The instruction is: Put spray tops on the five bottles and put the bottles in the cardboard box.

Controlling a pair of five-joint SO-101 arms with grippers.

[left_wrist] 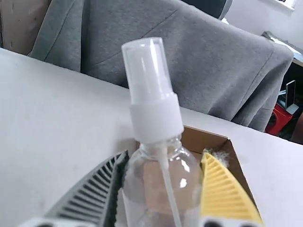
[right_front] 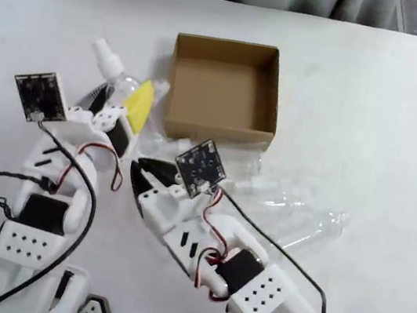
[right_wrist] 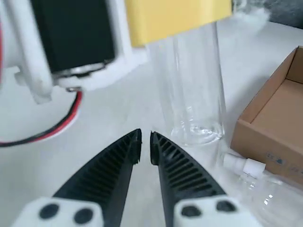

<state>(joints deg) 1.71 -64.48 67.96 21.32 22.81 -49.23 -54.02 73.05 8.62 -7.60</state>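
- Bottle (left_wrist: 156, 182) with a spray top (left_wrist: 150, 94) fitted is clamped at its body by the left gripper (left_wrist: 165, 158), a grey finger and a yellow finger being pressed against its two sides. It is held toward the left of the table (right_front: 374, 111). Whether its base rests on the table cannot be told.
- Its long axis is seen slanted in the high view, the spray top being the end farther from the box.
- Right gripper (right_wrist: 144, 142) is placed just right of the held bottle's lower end. Its black fingers are drawn almost together, and nothing is held between them.
- Cardboard box (right_front: 220, 134) is set just beside the held bottle, on its right. Its open side is turned up, and nothing is seen inside it.
- Loose bottles (right_front: 302, 215) of clear plastic are laid on the table farther right, beyond the right arm and in front of the box. Their number cannot be made out.
- The coming move is judged to be a short carry to the right by the left arm, which has the bottle. The bottle would have to be lifted over the box's nearest wall and lowered inside. The wall could be struck if the bottle is kept low.
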